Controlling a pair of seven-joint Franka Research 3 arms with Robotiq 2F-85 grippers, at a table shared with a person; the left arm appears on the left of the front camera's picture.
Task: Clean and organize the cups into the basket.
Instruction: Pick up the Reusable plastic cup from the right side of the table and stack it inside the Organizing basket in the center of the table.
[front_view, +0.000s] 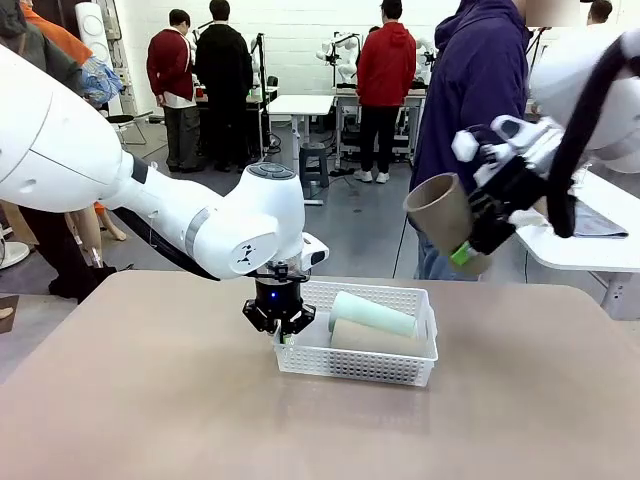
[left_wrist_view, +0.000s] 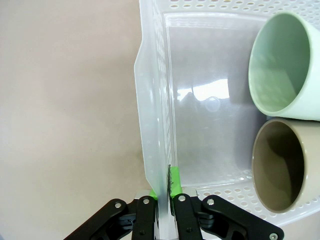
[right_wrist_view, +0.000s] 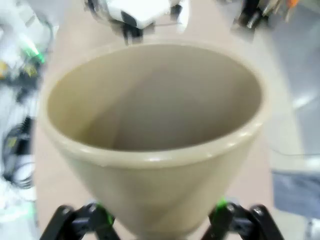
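The white perforated basket (front_view: 400, 368) sits mid-table with a pale mint green cup (front_view: 372, 313) and a tan cup (front_view: 375, 340) lying side by side in it. My left gripper (front_view: 283, 335) is shut on the basket's left end wall (left_wrist_view: 152, 125), its green pads (left_wrist_view: 174, 181) pinching the thin plastic. The mint cup (left_wrist_view: 285, 65) and the tan cup (left_wrist_view: 282, 165) lie with their mouths facing that wrist camera. High at the right, my right gripper (front_view: 470, 250) is shut on a tan-brown cup (front_view: 440, 215), held tilted in the air. That cup's open mouth (right_wrist_view: 155, 100) faces the right wrist camera.
The brown table (front_view: 150, 400) has bare room left of and in front of the basket. A person in a dark hoodie (front_view: 480, 90) stands at the far side. A white side table (front_view: 590, 240) stands at the right.
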